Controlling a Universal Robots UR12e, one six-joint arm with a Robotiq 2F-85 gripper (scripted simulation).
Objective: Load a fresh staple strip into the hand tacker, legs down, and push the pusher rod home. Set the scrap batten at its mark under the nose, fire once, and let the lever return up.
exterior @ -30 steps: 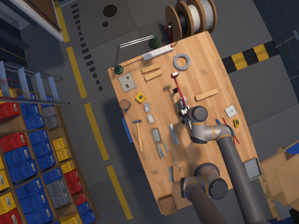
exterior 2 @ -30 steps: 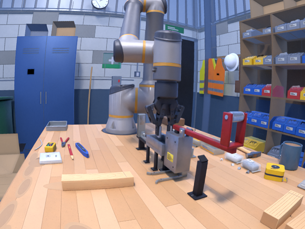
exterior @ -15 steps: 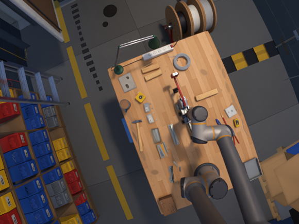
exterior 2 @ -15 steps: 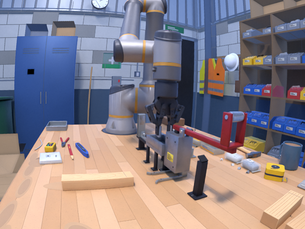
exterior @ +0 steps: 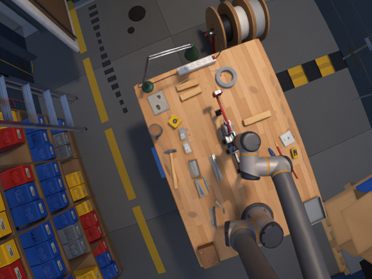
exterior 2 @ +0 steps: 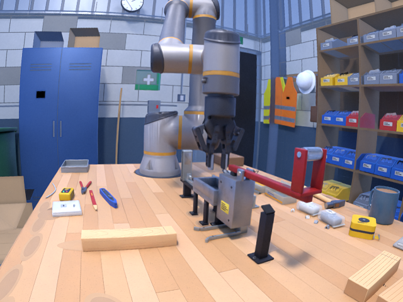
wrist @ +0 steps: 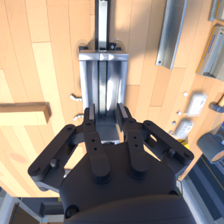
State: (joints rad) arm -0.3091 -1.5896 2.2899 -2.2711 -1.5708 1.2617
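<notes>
The staple strip (wrist: 102, 85) lies lengthwise in the open channel of the grey hand tacker (exterior 2: 224, 198), which stands on black posts at the middle of the bench. The pusher rod (wrist: 102, 22) sticks out behind the channel's far end. My gripper (wrist: 106, 113) hangs just above the channel's near end, partly open and holding nothing. The red lever (exterior 2: 276, 182) slopes up from the tacker to its roller handle. The scrap batten (exterior 2: 128, 238) lies flat on the bench, off to the tacker's side and apart from the nose.
A grey tray (exterior 2: 75, 165) sits at the bench's far corner. A black post (exterior 2: 264, 234) stands in front of the tacker under the lever. Small packets (exterior 2: 330, 217), a yellow tape measure (exterior 2: 362, 226), a mug (exterior 2: 385, 204) and wood blocks (exterior 2: 372, 274) lie to the right.
</notes>
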